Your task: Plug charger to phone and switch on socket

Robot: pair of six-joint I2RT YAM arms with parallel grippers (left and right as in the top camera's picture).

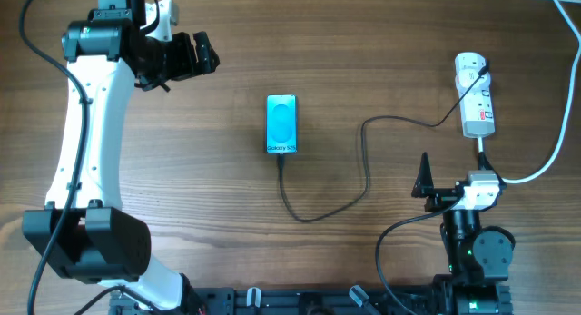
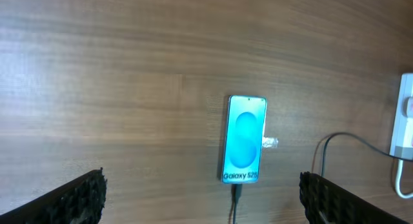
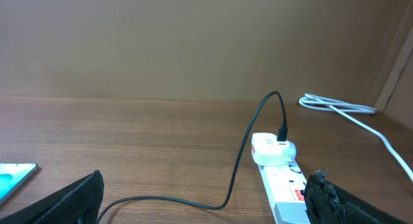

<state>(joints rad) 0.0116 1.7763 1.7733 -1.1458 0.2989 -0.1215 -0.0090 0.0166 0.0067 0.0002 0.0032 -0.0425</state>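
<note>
The phone [image 1: 281, 124] lies flat mid-table with its cyan screen lit. It also shows in the left wrist view [image 2: 245, 140] and at the left edge of the right wrist view [image 3: 13, 175]. The charger cable [image 1: 313, 211] has its tip at the phone's bottom edge [image 2: 237, 195]. From there it loops right to a white adapter [image 3: 272, 148] on the socket [image 1: 475, 97]. My left gripper [image 1: 195, 54] is open and empty, far left of the phone. My right gripper [image 1: 451, 170] is open and empty, just in front of the socket [image 3: 287, 182].
The thick white cord [image 1: 554, 152] runs from the socket's near end along the right edge to the far corner [image 3: 342, 108]. The left arm's white links [image 1: 86, 142] stretch along the left side. A cardboard wall [image 3: 193, 43] stands behind the table.
</note>
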